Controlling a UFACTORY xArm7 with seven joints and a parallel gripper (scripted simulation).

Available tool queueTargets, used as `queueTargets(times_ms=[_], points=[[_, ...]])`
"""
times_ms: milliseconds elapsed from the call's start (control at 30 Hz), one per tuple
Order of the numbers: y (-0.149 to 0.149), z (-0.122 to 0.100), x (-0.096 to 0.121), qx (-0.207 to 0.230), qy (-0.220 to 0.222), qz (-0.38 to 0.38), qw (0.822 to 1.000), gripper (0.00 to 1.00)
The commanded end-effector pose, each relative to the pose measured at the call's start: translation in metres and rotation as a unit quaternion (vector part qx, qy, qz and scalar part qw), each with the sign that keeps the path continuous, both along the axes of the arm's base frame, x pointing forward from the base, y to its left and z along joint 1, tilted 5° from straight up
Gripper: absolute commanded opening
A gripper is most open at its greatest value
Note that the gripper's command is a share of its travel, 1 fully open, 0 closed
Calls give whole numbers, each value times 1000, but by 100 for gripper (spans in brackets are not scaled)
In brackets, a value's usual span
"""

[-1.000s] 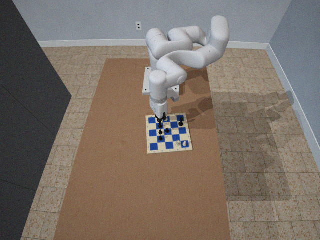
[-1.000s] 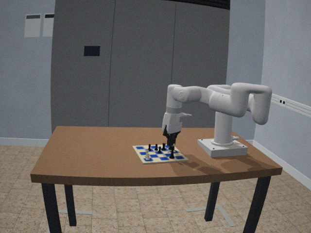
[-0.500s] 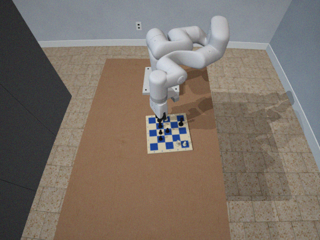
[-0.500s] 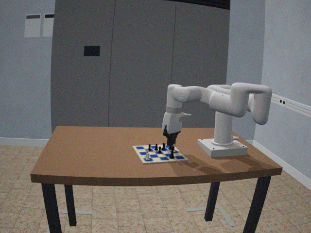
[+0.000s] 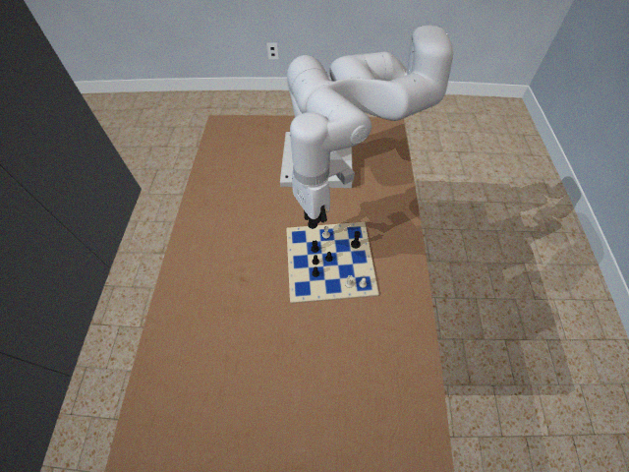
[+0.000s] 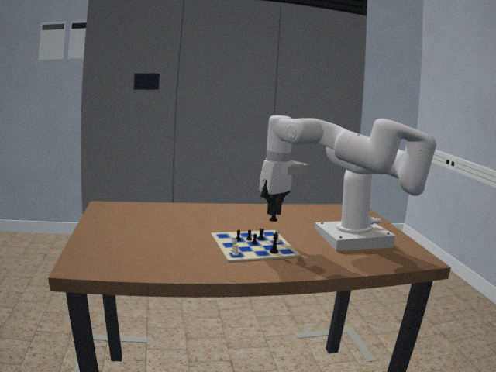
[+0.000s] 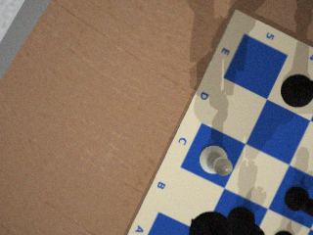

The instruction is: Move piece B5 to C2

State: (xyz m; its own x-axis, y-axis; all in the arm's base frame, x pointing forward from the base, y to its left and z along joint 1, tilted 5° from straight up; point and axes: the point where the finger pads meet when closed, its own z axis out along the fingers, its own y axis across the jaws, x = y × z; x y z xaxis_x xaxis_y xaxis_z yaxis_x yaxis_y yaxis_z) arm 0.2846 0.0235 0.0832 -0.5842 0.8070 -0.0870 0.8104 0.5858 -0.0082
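The blue-and-cream chessboard (image 5: 331, 262) lies on the brown table in front of the arm's base. My gripper (image 5: 314, 219) hangs above the board's far left part and is shut on a black piece (image 6: 273, 218), which is held clear of the board. In the wrist view the held piece (image 7: 217, 226) is a dark shape at the bottom edge. A white pawn (image 7: 215, 161) (image 5: 325, 232) stands on the blue square C5. Square C2 (image 5: 331, 272) is cream and has no piece on it.
Several black pieces (image 5: 315, 260) stand in the board's left and middle columns, and a taller black one (image 5: 356, 238) at the far right. Two white pieces (image 5: 355, 281) stand at the near right corner. The arm's base (image 6: 354, 235) sits behind the board.
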Motion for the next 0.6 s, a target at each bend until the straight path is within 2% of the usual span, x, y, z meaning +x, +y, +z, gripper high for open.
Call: queueTargets(times_ms=[0, 133, 500, 567], points=[[4, 29, -1, 1, 2, 1, 1000, 0], [4, 40, -2, 1, 2, 1, 1000, 0], [5, 41, -1, 1, 2, 3, 1000, 0], [15, 42, 19, -3, 5, 36, 999, 0]])
